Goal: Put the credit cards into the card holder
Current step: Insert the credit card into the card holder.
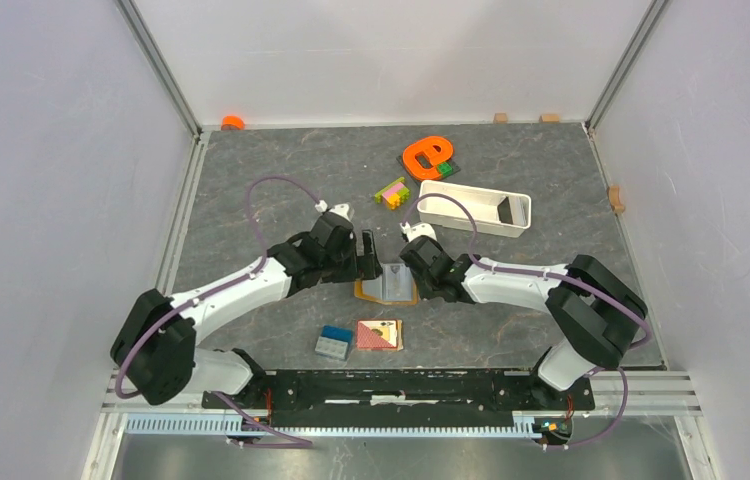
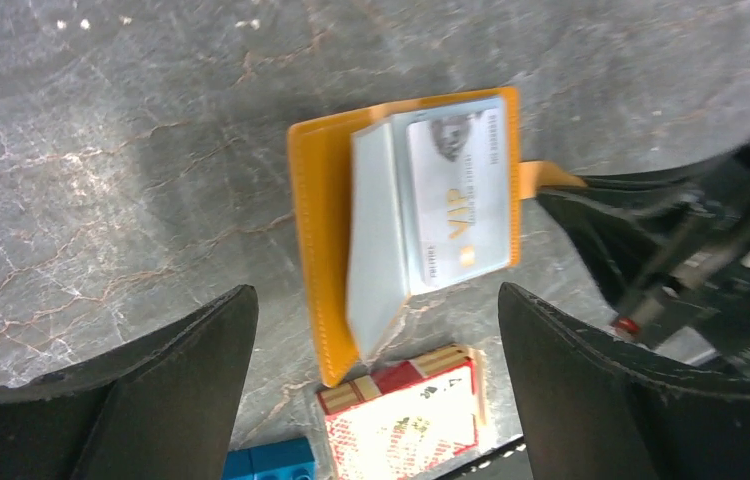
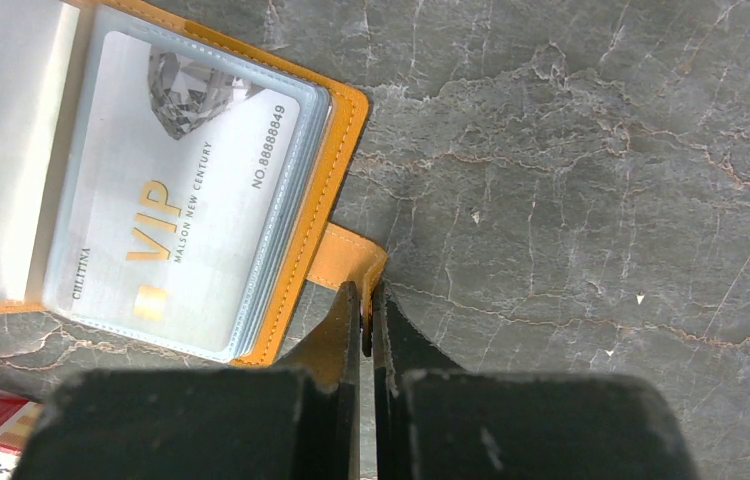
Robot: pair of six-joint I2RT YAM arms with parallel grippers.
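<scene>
The tan-orange card holder (image 1: 366,293) lies open on the table between my two grippers. A pale VIP credit card (image 3: 176,190) sits in a clear sleeve on its right half, and it also shows in the left wrist view (image 2: 456,195). A grey-white flap (image 2: 376,240) stands up at the fold. My right gripper (image 3: 366,310) is shut on the holder's snap strap (image 3: 356,262) at the right edge. My left gripper (image 2: 376,340) is open and empty, hovering above the holder's (image 2: 316,230) near end. No loose card is in view.
A red-and-white packet and a blue-and-grey block (image 1: 333,342) lie just in front of the holder. A white tray (image 1: 473,208), an orange loop-shaped object (image 1: 426,155) and small coloured blocks (image 1: 391,192) are at the back. White walls enclose the table.
</scene>
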